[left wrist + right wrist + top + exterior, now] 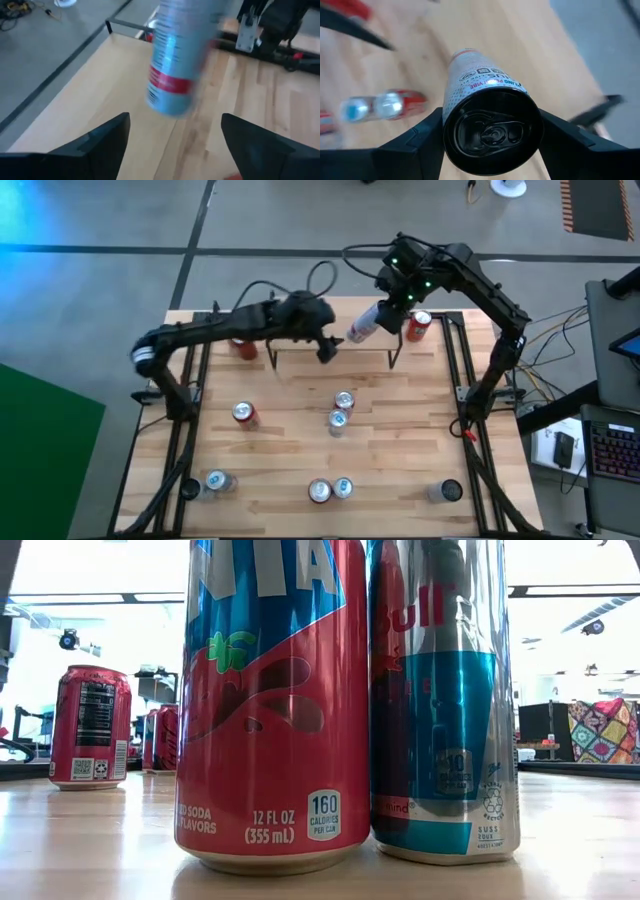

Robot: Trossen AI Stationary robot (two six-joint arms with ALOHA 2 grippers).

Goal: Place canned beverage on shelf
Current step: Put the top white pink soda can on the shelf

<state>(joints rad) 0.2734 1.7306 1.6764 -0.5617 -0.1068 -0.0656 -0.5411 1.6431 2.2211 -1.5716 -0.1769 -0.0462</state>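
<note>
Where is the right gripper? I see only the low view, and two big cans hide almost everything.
Observer: The right gripper is over the shelf, shut on a tilted silver can.
Operator: Is any can on the shelf already?
Observer: Yes, a red can stands near its right end.
Operator: And the left gripper?
Observer: The left gripper is open and empty, at the shelf's front edge.

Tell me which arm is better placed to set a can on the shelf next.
The right. Its gripper is already shut on a slim silver can, held tilted above the shelf. The left gripper is open and empty over the same shelf, so it would first need to fetch a can.
</note>
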